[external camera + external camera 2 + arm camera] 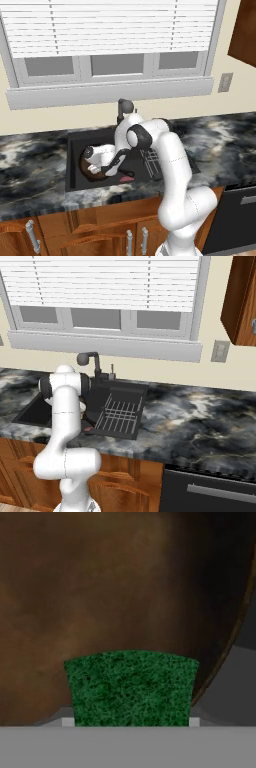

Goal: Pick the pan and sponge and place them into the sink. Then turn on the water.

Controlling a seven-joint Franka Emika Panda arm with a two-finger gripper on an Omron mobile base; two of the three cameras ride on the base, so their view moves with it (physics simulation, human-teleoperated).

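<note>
End effector (98, 171) low in sink (75, 145), pinching sponge (131, 688) directly over pan (100, 587); pan lies in sink's left section.

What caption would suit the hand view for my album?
Gripper holding the green sponge just above the brown inside of the pan.

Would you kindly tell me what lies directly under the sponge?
The pan's brown inside lies beneath the sponge, which the end effector holds. Whether they touch is hidden.
</note>
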